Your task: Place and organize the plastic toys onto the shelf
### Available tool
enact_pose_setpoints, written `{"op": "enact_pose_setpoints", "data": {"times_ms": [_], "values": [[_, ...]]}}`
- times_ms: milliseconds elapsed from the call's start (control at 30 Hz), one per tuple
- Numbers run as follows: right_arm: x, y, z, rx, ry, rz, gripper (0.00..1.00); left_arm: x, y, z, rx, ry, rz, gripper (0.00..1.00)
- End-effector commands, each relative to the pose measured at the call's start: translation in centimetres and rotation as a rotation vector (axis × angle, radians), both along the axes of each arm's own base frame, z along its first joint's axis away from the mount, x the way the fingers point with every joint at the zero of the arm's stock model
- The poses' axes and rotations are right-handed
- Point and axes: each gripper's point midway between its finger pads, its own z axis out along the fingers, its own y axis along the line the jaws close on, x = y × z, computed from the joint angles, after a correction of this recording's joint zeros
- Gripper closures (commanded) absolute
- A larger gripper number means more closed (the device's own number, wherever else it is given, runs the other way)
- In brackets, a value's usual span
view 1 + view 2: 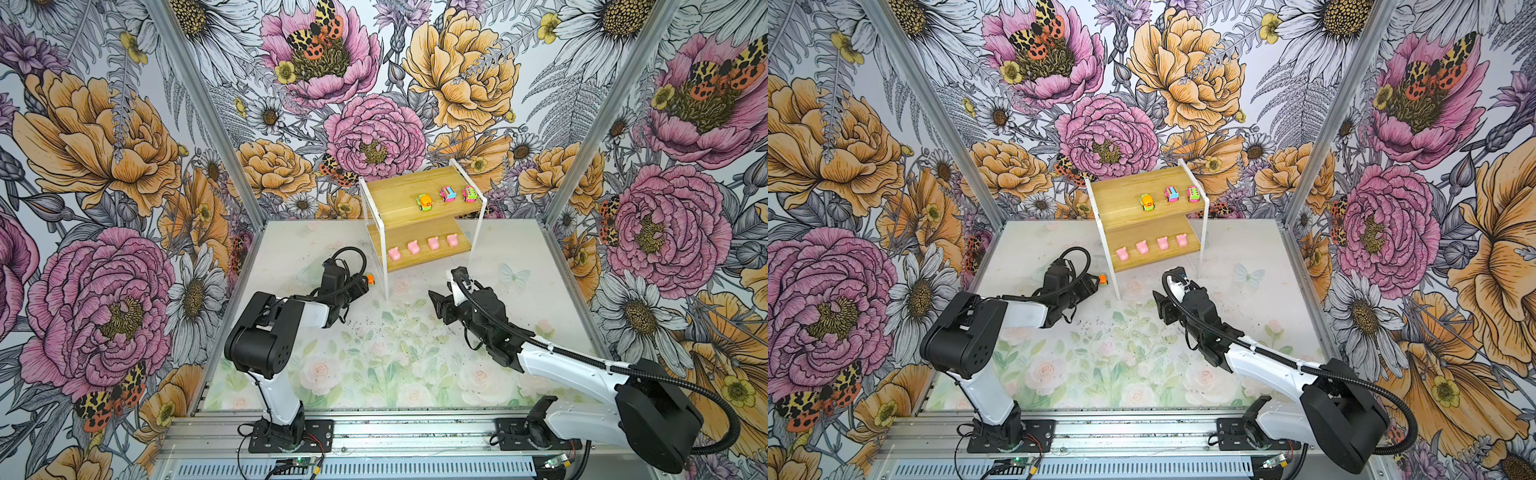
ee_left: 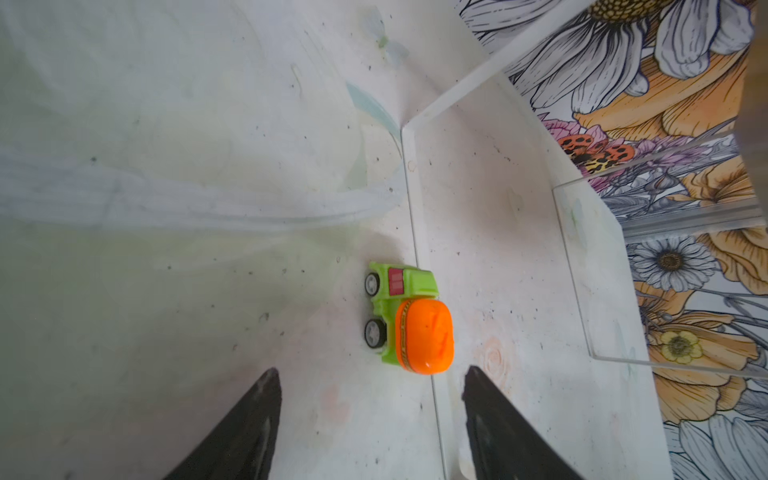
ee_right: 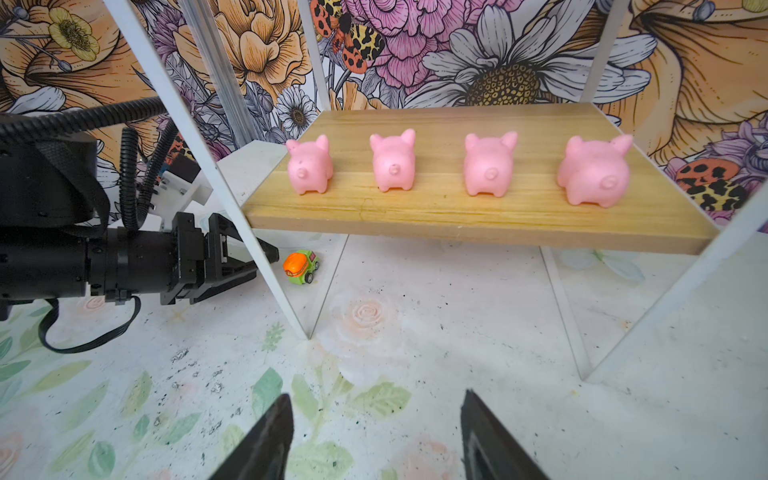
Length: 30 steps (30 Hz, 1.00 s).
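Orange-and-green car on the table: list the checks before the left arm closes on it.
1. Left gripper open, fingers empty: ok.
2. Orange-and-green car between the fingers: not ok; it lies ahead of the tips.
3. Car upright on its wheels: ok, seen from the right wrist view.
4. Room beside the car: not ok; the shelf's white frame runs right alongside it. Whether they touch: cannot tell.
5. Free spot on the upper board: ok, bare wood left of the three cars in both top views.
6. Right gripper clear: ok, open, empty, in front of the shelf.
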Motion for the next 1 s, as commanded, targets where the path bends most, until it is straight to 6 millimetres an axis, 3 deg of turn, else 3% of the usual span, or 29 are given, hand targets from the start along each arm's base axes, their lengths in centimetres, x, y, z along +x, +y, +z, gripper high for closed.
{"op": "enact_pose_setpoints", "data": {"times_ms": [0, 333, 633, 767, 967], "values": [[0.7, 0.2, 1.5, 0.031, -0.034, -0.005, 0.36, 0.9, -2.1, 1.0, -0.102, -0.051, -0.082, 0.29], [0.5, 0.8, 0.6, 0.018, -0.025, 0.031, 0.36, 2.5, -2.7, 1.9, -0.136, -0.055, -0.168, 0.27], [0.5, 0.8, 0.4, 0.018, -0.027, 0.034, 0.36, 2.2, -2.0, -0.2, -0.137, 0.005, -0.182, 0.26], [0.2, 1.8, 0.0, 0.031, -0.032, 0.094, 0.39, 2.4, -2.1, -0.3, -0.138, 0.003, -0.191, 0.28], [0.2, 1.6, -0.2, 0.036, -0.026, 0.077, 0.39, 3.2, -2.0, -0.4, -0.127, 0.020, -0.232, 0.28]]}}
